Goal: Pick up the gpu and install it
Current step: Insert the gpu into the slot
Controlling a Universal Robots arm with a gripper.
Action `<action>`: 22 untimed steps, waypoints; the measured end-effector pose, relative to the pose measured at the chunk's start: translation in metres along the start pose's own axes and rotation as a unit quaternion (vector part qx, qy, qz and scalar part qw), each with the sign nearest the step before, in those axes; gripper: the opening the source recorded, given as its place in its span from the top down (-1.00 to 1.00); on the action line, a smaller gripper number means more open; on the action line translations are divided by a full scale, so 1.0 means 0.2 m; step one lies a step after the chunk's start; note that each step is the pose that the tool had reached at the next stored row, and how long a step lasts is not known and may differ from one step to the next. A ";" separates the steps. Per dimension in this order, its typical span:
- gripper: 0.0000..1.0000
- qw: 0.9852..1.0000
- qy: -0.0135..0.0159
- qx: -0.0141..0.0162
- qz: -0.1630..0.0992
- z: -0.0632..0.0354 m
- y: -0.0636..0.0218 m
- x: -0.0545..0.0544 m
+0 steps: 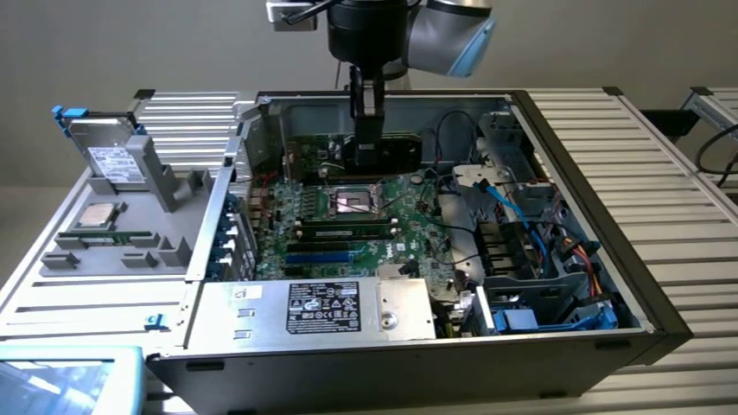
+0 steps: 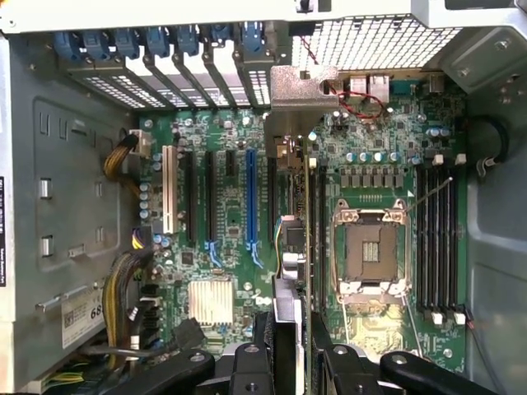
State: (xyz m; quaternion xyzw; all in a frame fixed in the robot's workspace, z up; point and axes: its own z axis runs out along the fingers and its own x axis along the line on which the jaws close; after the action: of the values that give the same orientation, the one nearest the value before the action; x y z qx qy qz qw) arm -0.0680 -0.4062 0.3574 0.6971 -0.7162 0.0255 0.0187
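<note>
One step done: gpu [image 1: 376, 156] clamped edge-on in the closed claw [image 2: 292, 333], above the motherboard [image 2: 214, 247] beside the CPU socket [image 2: 370, 251]; seating looks undone.

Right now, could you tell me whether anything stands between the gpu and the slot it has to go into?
Nothing visible does. The gpu hangs edge-on in the jaws over the motherboard, and the blue slot beside it is empty; the board directly under the card is hidden.
</note>
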 end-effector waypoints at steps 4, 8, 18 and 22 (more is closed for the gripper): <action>0.44 1.000 0.000 0.000 0.000 0.014 0.007 0.00; 0.44 1.000 0.000 0.000 0.000 0.046 0.026 0.00; 0.44 1.000 0.000 0.000 0.000 0.137 0.093 0.00; 0.44 1.000 0.000 0.000 0.000 0.174 0.110 0.00</action>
State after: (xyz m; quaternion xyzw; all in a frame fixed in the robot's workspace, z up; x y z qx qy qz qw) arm -0.0896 -0.4077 0.3226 0.6973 -0.7161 0.0252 0.0185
